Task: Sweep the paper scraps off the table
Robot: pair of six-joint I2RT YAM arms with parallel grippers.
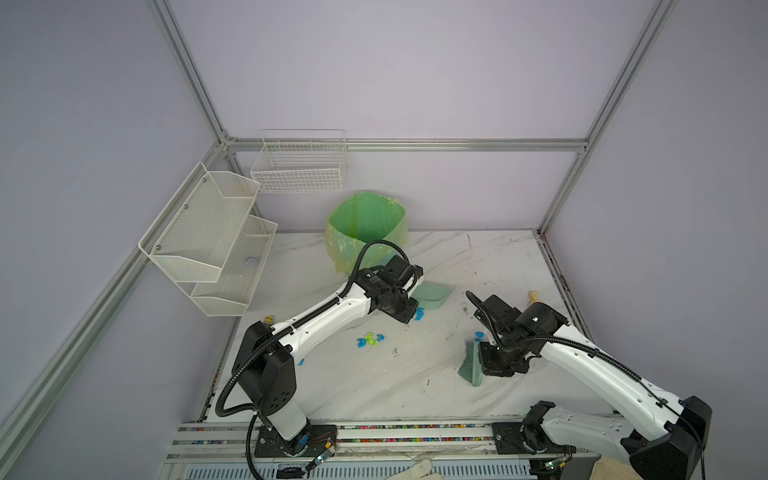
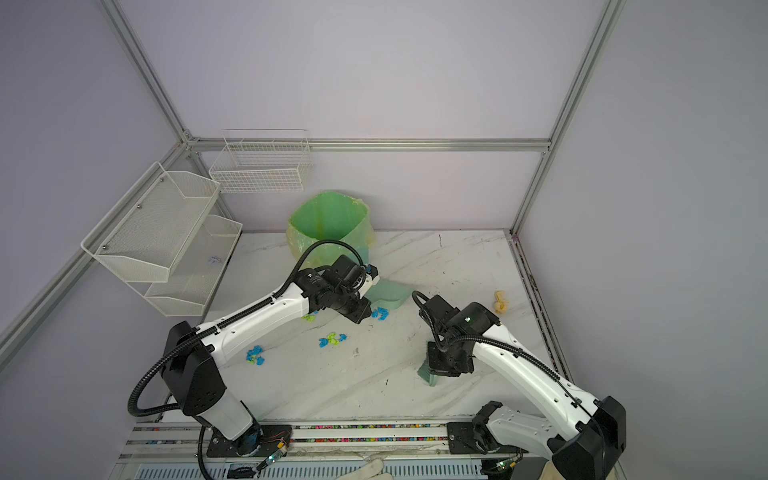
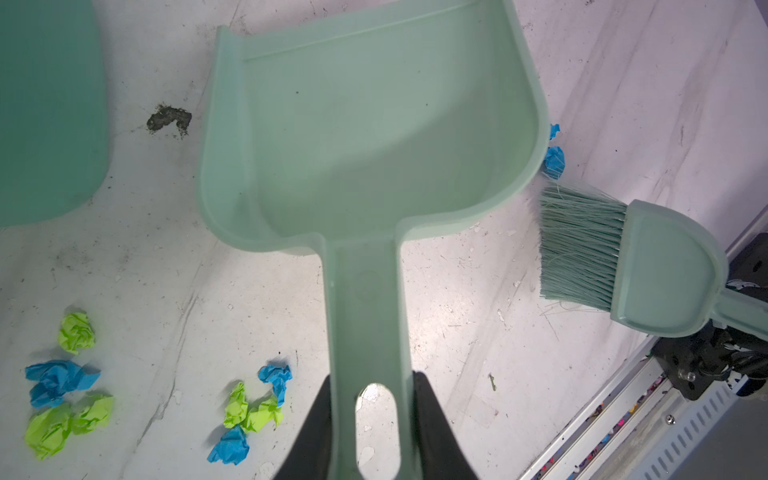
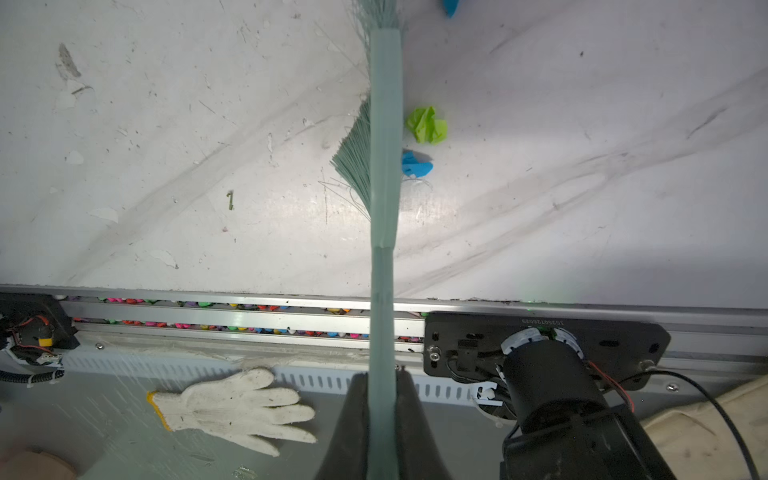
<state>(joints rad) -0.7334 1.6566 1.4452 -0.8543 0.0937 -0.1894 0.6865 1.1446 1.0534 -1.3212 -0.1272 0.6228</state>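
The paper scraps (image 3: 253, 411) lie in small blue and green clusters across the worktop (image 1: 415, 382), none yet in the dustpan (image 3: 365, 124), which my left gripper (image 3: 374, 399) clasps by the handle. My right gripper (image 4: 382, 395) is clenched on the brush (image 4: 384, 124), with two wads just beside its head. I worry the pan's mouth is not turned toward the brush, so a stroke may flick light wads wide, or off the near edge into the rail (image 4: 249, 320).
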